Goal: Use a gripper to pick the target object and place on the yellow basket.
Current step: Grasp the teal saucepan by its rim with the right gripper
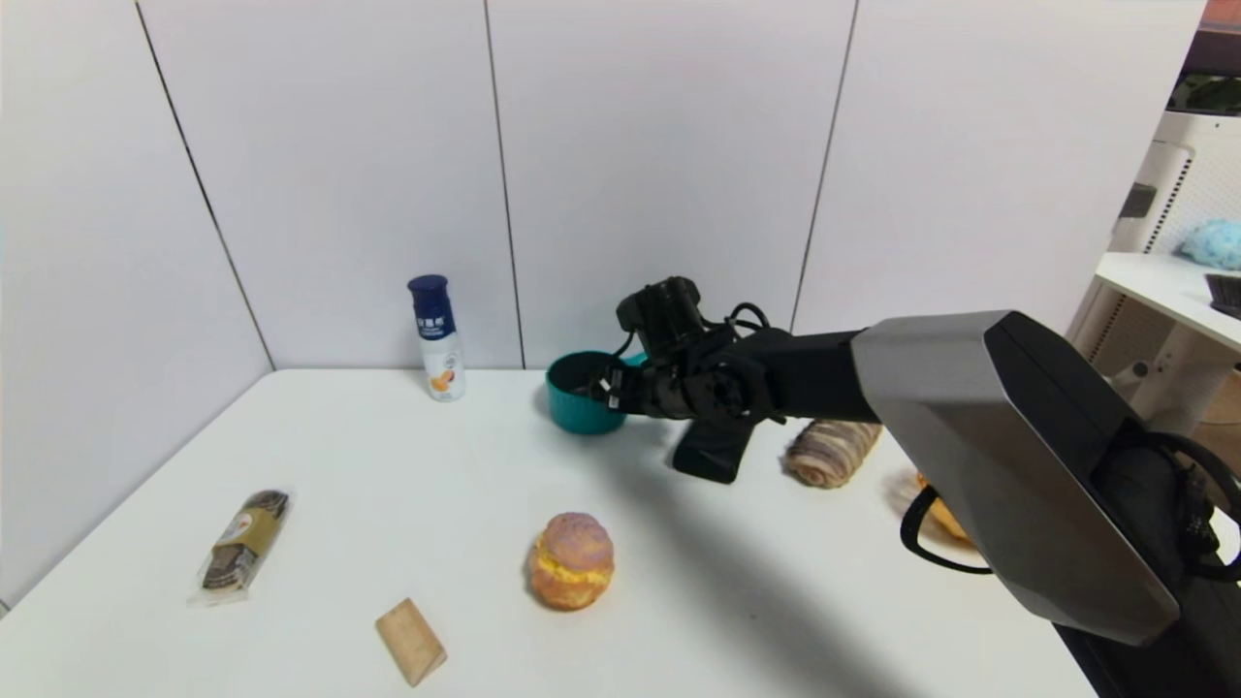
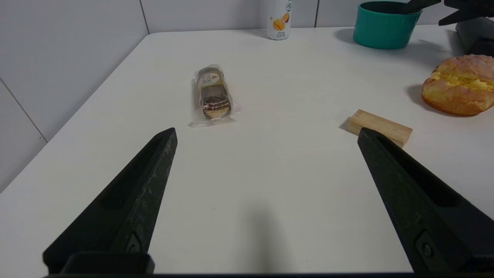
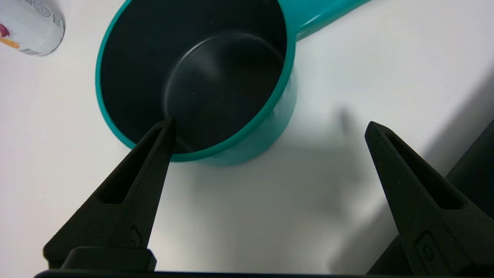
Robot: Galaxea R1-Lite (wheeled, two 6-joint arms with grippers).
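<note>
Right wrist view shows the right gripper's (image 3: 270, 127) 2 fingers (image 3: 127, 185) spread wide apart, gripping nothing. One tip sits over the near rim of the teal saucepan (image 3: 235, 148), the other hangs over bare desk (image 3: 58, 116) beside it. The saucepan stands upright at the back of the desk, its handle (image 3: 320, 15) pointing away from the gripper. A white bottle (image 1: 436, 339) stands upright, well apart on the robot's left. A black pouch (image 1: 715, 448) lies just beside the saucepan, under the right arm. What seems to be the yellow basket (image 1: 938, 519) is mostly hidden behind that arm. The left gripper (image 2: 266, 133) hovers low over the desk, fingers also spread, near a wooden block (image 2: 380, 127) and a wrapped snack (image 2: 212, 94).
</note>
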